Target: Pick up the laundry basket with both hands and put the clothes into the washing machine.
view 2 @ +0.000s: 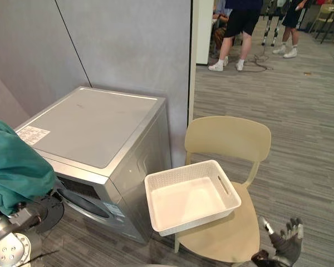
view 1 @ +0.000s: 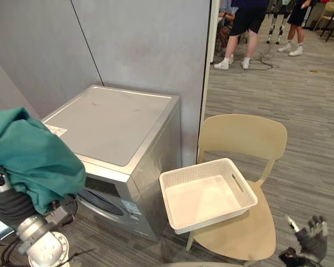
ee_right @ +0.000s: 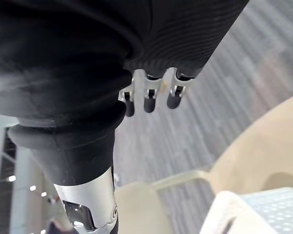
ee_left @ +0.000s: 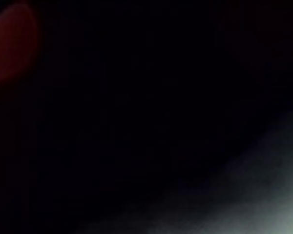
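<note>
The teal garment (view 1: 28, 156) hangs just in front of the washing machine (view 1: 111, 119), by its front left corner. It is draped over the end of my left arm, so my left hand is buried under the cloth. The hand grips the garment.

The machine's round door (view 1: 100, 201) is swung open, and the opening sits low on the front face, down and to the right of the bundle. I judge this to be the relation the next move turns on: the cloth has to go down and in toward that opening.

The white laundry basket (view 1: 207, 192) stands empty on the beige chair (view 1: 242, 136), just beside the machine's right side. My right hand (view 1: 313, 236) hangs beyond the chair, well apart from the machine, relaxed and holding nothing. The left arm is far nearer the door.
</note>
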Controlling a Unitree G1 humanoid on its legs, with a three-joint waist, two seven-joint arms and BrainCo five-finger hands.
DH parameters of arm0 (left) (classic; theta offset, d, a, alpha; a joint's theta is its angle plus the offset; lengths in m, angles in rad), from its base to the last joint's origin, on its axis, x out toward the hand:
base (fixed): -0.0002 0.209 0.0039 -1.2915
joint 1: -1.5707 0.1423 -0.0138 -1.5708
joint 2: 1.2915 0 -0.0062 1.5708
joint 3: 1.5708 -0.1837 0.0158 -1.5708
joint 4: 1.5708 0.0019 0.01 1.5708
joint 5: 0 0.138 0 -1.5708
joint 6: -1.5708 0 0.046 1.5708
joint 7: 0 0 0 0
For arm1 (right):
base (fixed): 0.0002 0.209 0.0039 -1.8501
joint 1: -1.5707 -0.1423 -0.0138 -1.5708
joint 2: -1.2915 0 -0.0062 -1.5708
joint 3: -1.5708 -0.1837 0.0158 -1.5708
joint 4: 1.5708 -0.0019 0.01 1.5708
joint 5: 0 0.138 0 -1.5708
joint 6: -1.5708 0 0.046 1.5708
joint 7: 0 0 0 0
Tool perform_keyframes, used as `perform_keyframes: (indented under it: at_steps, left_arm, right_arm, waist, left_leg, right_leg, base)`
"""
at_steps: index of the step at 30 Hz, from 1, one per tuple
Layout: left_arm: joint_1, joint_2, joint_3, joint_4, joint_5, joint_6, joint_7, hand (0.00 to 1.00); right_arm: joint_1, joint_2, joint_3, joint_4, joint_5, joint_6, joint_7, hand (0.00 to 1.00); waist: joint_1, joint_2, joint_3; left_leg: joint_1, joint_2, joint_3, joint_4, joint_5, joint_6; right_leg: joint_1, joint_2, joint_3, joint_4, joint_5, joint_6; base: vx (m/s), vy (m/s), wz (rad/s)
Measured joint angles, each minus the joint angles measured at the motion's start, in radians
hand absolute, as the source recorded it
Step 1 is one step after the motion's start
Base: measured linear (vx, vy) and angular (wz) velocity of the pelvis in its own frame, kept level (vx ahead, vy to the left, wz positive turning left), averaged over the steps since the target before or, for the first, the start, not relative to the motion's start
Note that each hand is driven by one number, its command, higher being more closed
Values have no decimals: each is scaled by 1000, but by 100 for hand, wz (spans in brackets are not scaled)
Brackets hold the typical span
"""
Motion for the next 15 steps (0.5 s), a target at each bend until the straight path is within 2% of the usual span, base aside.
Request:
perform_keyframes:
  at_steps: [3,8,10,11,13,15]
  left_arm:
    - [51,-19,-89,166,40,0,-20,100]
    - [65,-20,-154,408,17,46,-76,100]
    - [66,-19,-167,444,-2,56,-105,100]
    - [66,-19,-180,463,-15,57,-112,100]
    - [72,-20,-190,479,-18,58,-115,100]
    - [72,-18,-204,498,-19,59,-135,100]
  right_arm:
    - [-13,0,-23,253,62,12,1,0]
    - [-54,-8,-37,665,118,25,7,0]
    - [-63,-12,-17,747,116,46,11,0]
    - [-69,-15,5,778,113,55,17,0]
    - [-78,-19,36,793,103,57,24,0]
    - [-129,-40,85,806,92,57,24,0]
  waist:
    - [20,0,-7]
    - [26,-22,-9]
    - [31,-29,-6]
    - [46,-35,-3]
    - [59,-35,3]
    - [71,-49,26]
  left_leg:
    - [-6,6,-20,22,-8,-5]
    - [-48,13,-86,49,-7,-10]
    - [-74,12,-121,60,-7,-10]
    - [-82,13,-131,60,-7,-10]
    - [-89,14,-140,62,-6,-10]
    - [-112,15,-166,82,-6,-11]
  right_leg:
    - [1,-4,-20,32,-28,0]
    - [16,-2,-90,49,-41,-2]
    - [15,-4,-122,54,-50,1]
    - [17,-4,-133,62,-56,-2]
    - [17,-3,-142,70,-62,-4]
    - [10,-8,-163,100,-81,-5]
  base:
    - [-13,-30,19]
    - [11,-40,34]
    - [-13,-27,48]
    - [-4,-26,37]
    - [6,-24,21]
    - [-17,-27,32]
